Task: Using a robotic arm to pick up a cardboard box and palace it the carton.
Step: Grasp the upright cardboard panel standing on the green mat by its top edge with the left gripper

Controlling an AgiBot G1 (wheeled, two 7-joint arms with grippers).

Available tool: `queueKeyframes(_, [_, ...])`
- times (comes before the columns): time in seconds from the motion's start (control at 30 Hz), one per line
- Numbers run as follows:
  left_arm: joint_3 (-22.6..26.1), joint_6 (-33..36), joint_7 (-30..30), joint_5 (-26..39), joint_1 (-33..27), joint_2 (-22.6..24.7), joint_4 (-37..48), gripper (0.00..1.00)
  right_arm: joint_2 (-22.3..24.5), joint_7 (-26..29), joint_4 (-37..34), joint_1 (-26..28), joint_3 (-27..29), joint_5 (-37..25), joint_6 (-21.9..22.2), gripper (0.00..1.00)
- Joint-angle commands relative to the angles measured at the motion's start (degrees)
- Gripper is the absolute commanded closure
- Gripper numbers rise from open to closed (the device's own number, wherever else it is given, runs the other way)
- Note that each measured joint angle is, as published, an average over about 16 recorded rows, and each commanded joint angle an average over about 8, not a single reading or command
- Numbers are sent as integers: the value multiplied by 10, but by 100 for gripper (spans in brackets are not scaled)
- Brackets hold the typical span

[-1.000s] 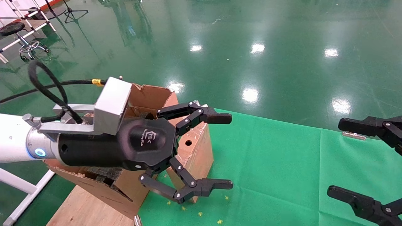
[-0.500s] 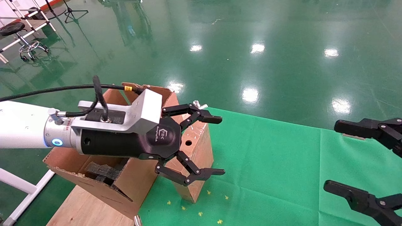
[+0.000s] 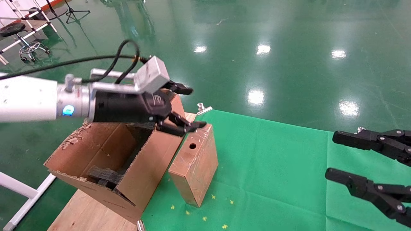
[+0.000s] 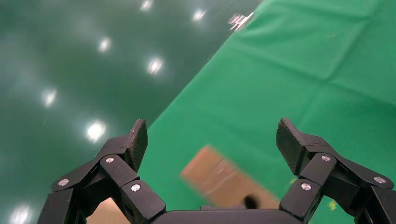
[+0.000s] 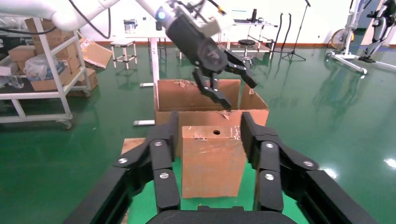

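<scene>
The cardboard box [image 3: 196, 166], small, brown and taped, with a round hole in its top face, stands upright on the green cloth [image 3: 276, 166] against the carton [image 3: 106, 154]. The carton is large, with torn flaps and black foam inside. My left gripper [image 3: 196, 107], on the white robotic arm [image 3: 29, 99], hovers open above the box's far top edge and the carton's near flap, holding nothing. In the left wrist view the box [image 4: 224, 182] lies blurred below the open left gripper [image 4: 212, 135]. My right gripper [image 3: 332, 156] is partly closed at the right, facing the box [image 5: 212, 163].
A metal binder clip [image 3: 204, 109] sits at the cloth's far edge behind the box. The carton rests on a wooden board [image 3: 83, 211] beside a white frame leg [image 3: 19, 199]. A stool and racks [image 3: 22, 35] stand on the glossy green floor at far left.
My left gripper has lowered and drawn back from beside the box to above its far top edge, still open. The right gripper has edged slightly leftward.
</scene>
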Motion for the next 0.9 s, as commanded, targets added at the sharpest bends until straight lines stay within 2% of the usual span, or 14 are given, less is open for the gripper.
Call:
queueKeyframes(0.03, [17, -6, -55, 46, -26, 5, -1, 0, 0, 0, 0, 0, 0, 0, 0, 100])
queueKeyframes(0.2, [61, 46, -216, 132, -85, 30, -3, 0, 0, 0, 0, 0, 0, 0, 0, 100])
queueKeyframes(0.33, [87, 89, -304, 173, -119, 55, -5, 0, 0, 0, 0, 0, 0, 0, 0, 100])
queueKeyframes(0.53, [108, 117, -357, 190, -133, 78, -7, 0, 0, 0, 0, 0, 0, 0, 0, 100])
queueKeyframes(0.9, [145, 126, -404, 215, -126, 104, -8, 0, 0, 0, 0, 0, 0, 0, 0, 100])
